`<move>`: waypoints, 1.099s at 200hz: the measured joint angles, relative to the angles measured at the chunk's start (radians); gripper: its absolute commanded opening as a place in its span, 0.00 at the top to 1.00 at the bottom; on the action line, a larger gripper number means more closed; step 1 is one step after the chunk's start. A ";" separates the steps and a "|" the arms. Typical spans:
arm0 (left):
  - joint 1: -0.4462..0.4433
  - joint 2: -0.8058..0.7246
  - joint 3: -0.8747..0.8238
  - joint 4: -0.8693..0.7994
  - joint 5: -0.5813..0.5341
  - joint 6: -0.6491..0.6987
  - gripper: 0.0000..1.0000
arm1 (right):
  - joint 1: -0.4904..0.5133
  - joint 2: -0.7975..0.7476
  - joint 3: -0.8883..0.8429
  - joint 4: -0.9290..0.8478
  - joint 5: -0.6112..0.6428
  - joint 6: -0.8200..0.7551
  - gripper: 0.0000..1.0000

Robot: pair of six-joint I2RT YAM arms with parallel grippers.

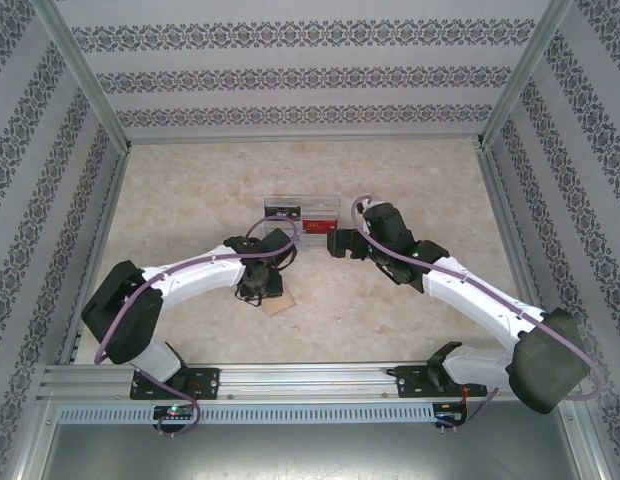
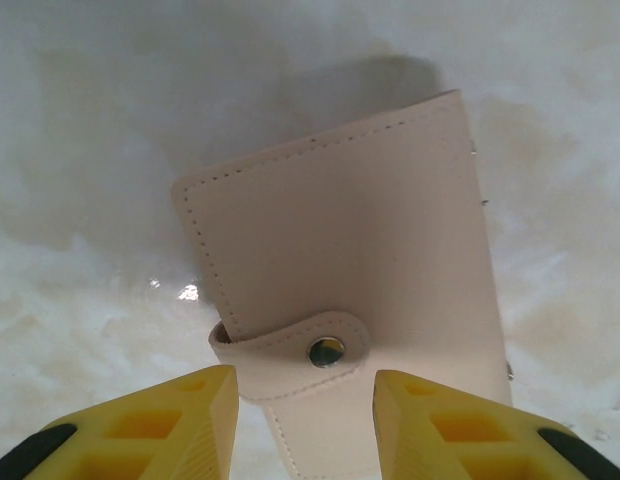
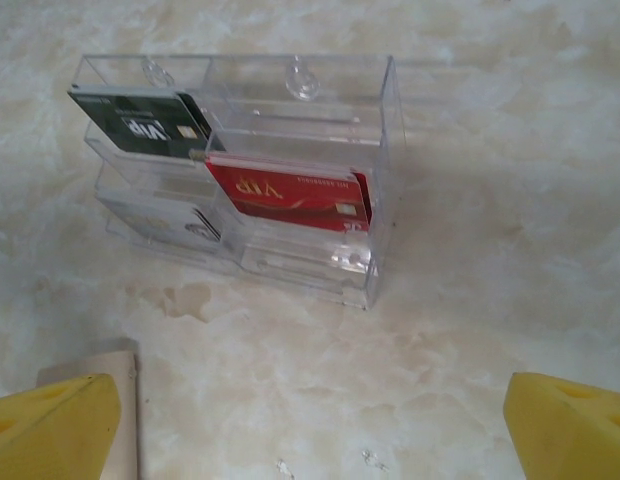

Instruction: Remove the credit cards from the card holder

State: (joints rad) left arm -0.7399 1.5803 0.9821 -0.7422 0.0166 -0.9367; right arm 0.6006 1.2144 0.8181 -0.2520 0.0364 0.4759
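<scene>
Right wrist, card holder [image 3: 375,150], left wrist, wallet [image 2: 360,240]

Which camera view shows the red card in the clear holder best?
The right wrist view: the red card is close and sharp in the clear holder. Top external gives a tiny red patch; left wrist faces a beige wallet.

Top camera looks down from behind; wrist cameras sit close behind the left pincer [image 2: 305,395] and right pincer [image 3: 315,410]; top and right-wrist views share the card holder [image 1: 325,205] ahead of the right pincer.
</scene>
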 measured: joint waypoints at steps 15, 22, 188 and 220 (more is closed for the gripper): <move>0.000 0.028 0.008 -0.009 -0.001 0.000 0.59 | 0.000 0.000 -0.005 -0.007 0.000 0.006 0.02; 0.000 0.045 0.016 -0.012 -0.002 0.000 0.58 | 0.002 0.000 -0.007 -0.007 0.000 0.010 0.02; -0.020 0.194 0.170 -0.146 -0.041 0.089 0.85 | 0.040 -0.013 -0.032 -0.014 0.012 0.050 0.02; -0.019 0.192 0.170 -0.145 -0.050 0.104 0.87 | 0.058 0.009 -0.030 -0.015 0.012 0.050 0.02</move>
State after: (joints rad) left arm -0.7593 1.7721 1.1519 -0.8871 -0.0338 -0.8326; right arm 0.6590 1.2236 0.7879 -0.2668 0.0486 0.5262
